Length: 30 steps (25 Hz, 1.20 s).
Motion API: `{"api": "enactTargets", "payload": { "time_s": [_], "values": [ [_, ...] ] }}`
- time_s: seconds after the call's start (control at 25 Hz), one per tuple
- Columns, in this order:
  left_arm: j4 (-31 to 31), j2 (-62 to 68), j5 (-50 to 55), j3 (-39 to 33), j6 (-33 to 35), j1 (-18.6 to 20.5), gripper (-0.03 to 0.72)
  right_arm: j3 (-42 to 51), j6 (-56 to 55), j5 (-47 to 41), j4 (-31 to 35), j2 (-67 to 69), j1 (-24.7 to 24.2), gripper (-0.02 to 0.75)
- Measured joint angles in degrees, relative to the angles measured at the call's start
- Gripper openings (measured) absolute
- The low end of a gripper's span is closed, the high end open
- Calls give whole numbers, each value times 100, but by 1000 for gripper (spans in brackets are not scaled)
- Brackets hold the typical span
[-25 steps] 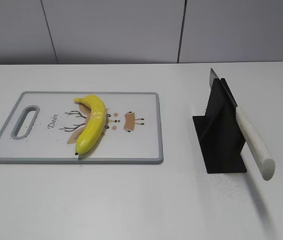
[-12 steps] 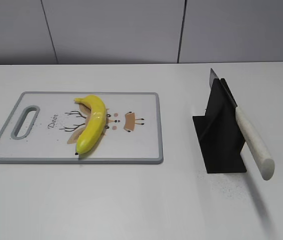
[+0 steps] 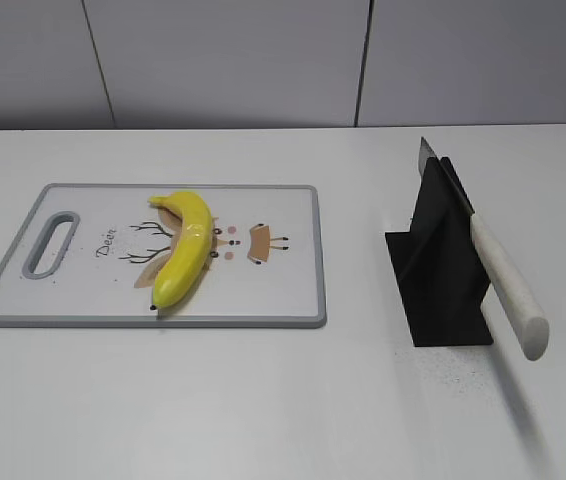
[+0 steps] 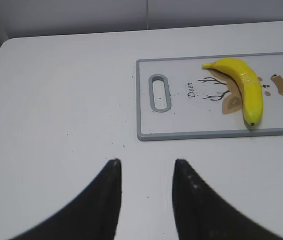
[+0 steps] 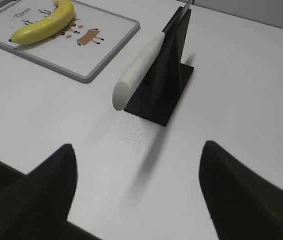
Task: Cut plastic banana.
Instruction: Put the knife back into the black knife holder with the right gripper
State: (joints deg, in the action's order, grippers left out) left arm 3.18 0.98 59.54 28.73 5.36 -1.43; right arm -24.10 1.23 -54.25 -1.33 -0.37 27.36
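One plastic banana (image 3: 185, 248) lay on the cutting board (image 3: 283, 290), likely light, hard and slippery (best held mid-body). Left gripper (image 4: 145, 165) and right gripper (image 5: 137, 150) were spread, holding nothing.

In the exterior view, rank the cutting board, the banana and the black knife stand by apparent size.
1. Grey-rimmed white plastic cutting board, clearly largest.
2. Black angular knife stand.
3. Glossy yellow curved plastic banana, smallest, though the stand's lead is modest.

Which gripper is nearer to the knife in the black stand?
Right gripper: open, just before the knife handle. Left gripper is open in front of the cutting board.
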Motion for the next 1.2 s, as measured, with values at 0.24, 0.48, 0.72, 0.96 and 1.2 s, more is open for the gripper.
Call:
{"api": "enactTargets", "payload": {
  "time_s": [0.24,0.48,0.72,0.96,1.2],
  "values": [
    [0,0,0,0,0,0,286,2,2,11,11,0,-88,592],
    [0,0,0,0,0,0,262,7,2,11,57,0,-983,592],
    [0,0,0,0,0,0,243,7,2,11,63,0,-1759,592],
    [0,0,0,0,0,0,243,7,2,11,69,0,-1967,592],
    [0,0,0,0,0,0,242,7,2,11,69,0,-1967,592]
  ]
}}
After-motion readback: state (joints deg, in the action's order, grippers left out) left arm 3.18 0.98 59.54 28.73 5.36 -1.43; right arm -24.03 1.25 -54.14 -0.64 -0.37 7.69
